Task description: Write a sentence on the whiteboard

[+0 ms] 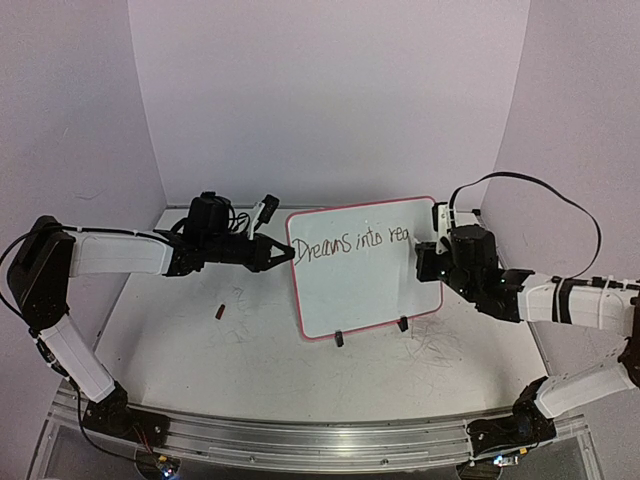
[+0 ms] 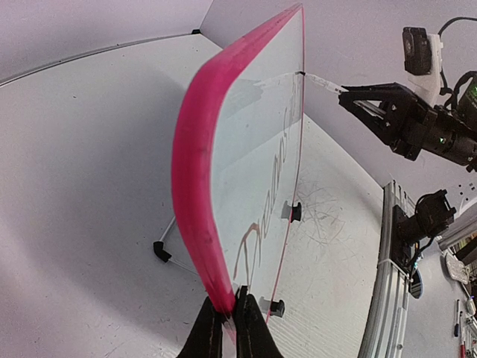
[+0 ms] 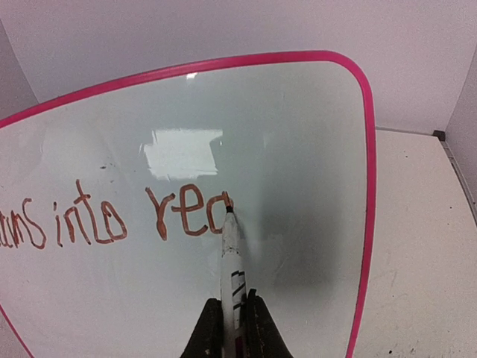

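Observation:
The whiteboard (image 1: 365,285) with its pink-red frame stands tilted on black clip feet at the table's middle. The sentence (image 1: 355,242) on it reads "Dreams into rea", also showing in the right wrist view (image 3: 112,220). My left gripper (image 1: 290,254) is shut on the board's left frame edge (image 2: 195,171), pinching it between the fingertips (image 2: 232,307). My right gripper (image 1: 428,252) is shut on a white marker (image 3: 232,261). The marker's tip touches the board at the last letter "a" (image 3: 220,209).
A small dark red marker cap (image 1: 220,311) lies on the table left of the board. Faint grey scribbles (image 1: 440,345) mark the tabletop by the board's right foot. The enclosure walls stand close behind and on both sides.

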Motion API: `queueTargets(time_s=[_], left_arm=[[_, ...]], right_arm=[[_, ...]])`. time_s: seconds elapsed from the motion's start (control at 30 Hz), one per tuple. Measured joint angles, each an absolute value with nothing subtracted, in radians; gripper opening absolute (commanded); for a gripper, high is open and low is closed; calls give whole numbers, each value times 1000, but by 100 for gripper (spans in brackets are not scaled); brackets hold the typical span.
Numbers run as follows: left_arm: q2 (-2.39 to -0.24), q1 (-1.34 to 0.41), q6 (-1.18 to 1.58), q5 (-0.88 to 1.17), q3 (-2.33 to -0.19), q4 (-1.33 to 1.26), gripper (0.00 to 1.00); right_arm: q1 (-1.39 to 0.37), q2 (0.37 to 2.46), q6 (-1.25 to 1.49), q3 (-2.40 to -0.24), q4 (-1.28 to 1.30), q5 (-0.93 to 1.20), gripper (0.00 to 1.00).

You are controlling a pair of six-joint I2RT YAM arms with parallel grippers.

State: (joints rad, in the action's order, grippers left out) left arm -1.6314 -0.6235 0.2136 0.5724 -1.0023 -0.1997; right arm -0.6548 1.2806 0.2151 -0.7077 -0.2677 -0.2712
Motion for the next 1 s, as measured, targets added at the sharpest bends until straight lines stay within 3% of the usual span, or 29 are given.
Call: queueTargets(time_s=[0.33, 0.6, 1.0], left_arm=[[-1632, -624, 211, 572, -1002, -200, 0], [-1632, -624, 209, 572, -1002, -200, 0], [-1631, -624, 208, 572, -1002, -200, 0]], right_arm=[[-655, 1241, 230, -669, -234, -269, 0], [-655, 1060, 222, -669, -209, -268, 0], [-655, 1066, 218, -660, -193, -249, 0]])
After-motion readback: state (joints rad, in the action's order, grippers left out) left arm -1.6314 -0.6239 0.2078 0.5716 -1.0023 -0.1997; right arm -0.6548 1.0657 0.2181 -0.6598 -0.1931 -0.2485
